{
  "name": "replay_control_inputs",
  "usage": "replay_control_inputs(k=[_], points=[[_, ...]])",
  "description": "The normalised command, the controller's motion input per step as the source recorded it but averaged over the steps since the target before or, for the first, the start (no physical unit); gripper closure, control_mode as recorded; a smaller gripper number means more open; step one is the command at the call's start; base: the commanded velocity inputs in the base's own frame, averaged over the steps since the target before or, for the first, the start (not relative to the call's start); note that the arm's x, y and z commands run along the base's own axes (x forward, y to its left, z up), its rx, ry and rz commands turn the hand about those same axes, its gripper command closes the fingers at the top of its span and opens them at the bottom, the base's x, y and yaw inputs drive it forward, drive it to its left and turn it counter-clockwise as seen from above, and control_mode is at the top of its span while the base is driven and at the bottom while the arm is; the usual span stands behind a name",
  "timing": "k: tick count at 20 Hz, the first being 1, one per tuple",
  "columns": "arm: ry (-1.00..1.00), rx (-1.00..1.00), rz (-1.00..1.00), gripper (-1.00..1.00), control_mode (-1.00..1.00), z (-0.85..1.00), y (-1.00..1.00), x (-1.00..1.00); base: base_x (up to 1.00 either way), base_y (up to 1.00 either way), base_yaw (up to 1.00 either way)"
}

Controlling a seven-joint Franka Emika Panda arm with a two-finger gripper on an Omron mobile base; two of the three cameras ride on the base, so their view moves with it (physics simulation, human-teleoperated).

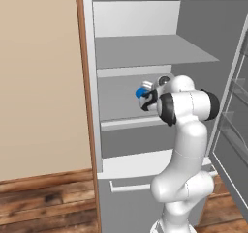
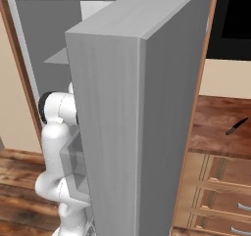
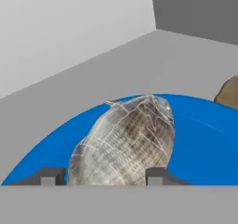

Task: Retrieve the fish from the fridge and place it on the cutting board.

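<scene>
The fish (image 3: 125,144), pale grey and scaly, lies on a blue round plate (image 3: 204,144) on a grey fridge shelf. My gripper (image 3: 104,176) straddles it, with one dark fingertip against each flank, shut on the fish. From the left base view the hand (image 1: 145,97) reaches into the middle shelf of the open fridge (image 1: 145,14), right over the blue plate (image 1: 141,93). The cutting board is out of view.
The open fridge door (image 2: 137,122) stands close on the arm's right. A white drawer front with a bar handle (image 1: 131,184) sits below the shelves. A brown lump (image 3: 228,94) lies beyond the plate. A black knife (image 2: 237,126) rests on the wooden counter.
</scene>
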Motion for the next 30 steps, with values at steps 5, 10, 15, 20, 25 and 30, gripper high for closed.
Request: replay_control_inputs(k=[5, 10, 15, 20, 25, 30], points=[[0.0, -0.03, 0.0, 1.0, -1.0, -0.24, 0.01, 0.0, 0.0, 0.0, 0.0], [0.0, 0.0, 0.0, 1.0, -1.0, 0.0, 0.0, 0.0, 0.0, 0.0, 0.0], [-0.13, 0.0, 0.0, 1.0, -1.0, 0.14, 0.0, -0.31, 0.0, 0.0, 0.0], [-0.21, 0.0, 0.0, 1.0, -1.0, 0.62, 0.07, -0.76, 0.0, 0.0, 0.0], [-0.07, 0.0, 0.0, 1.0, -1.0, 0.65, 0.28, -1.0, 0.0, 0.0, 0.0], [0.03, 0.0, 0.0, 1.0, -1.0, 1.0, 0.41, -1.0, 0.0, 0.0, 0.0]])
